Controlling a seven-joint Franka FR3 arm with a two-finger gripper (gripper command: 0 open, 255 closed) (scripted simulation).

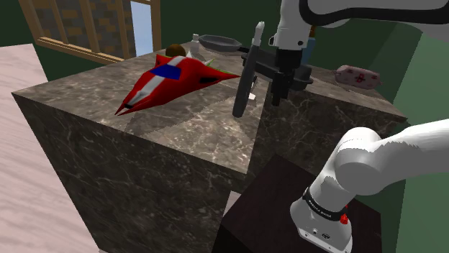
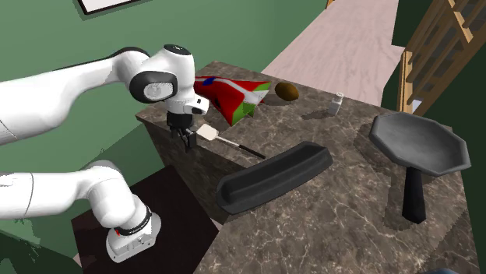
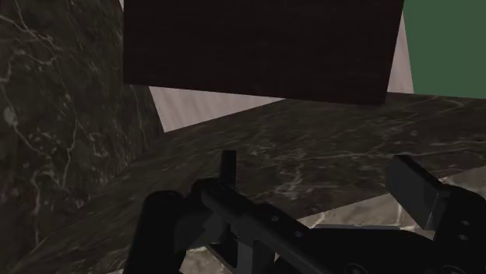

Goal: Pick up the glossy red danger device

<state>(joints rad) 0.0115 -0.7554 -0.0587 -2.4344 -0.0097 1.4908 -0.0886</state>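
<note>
The glossy red device [image 1: 173, 79] is a jet-shaped thing with a white stripe and a blue patch. It lies on the dark marble counter [image 1: 194, 133], toward the shoulder view's left. In the second exterior view the red device [image 2: 234, 95] is at the counter's far corner. My gripper [image 1: 276, 96] hangs fingers-down over the counter's edge nearest the stand, well to the right of the device and clear of it. Seen from the second exterior view, the gripper [image 2: 186, 142] is below and left of the device. In the wrist view the gripper [image 3: 323, 183] is open, with nothing between its fingers.
A white-bladed spatula [image 2: 209, 134] lies right beside the gripper. A long black tray [image 2: 272, 177], a dark frying pan [image 2: 420, 144], a brown round thing [image 2: 288, 92] and a small shaker [image 2: 339, 103] share the counter. A pink spotted object [image 1: 357, 75] lies at the back right. The dark stand [image 1: 288, 208] is below.
</note>
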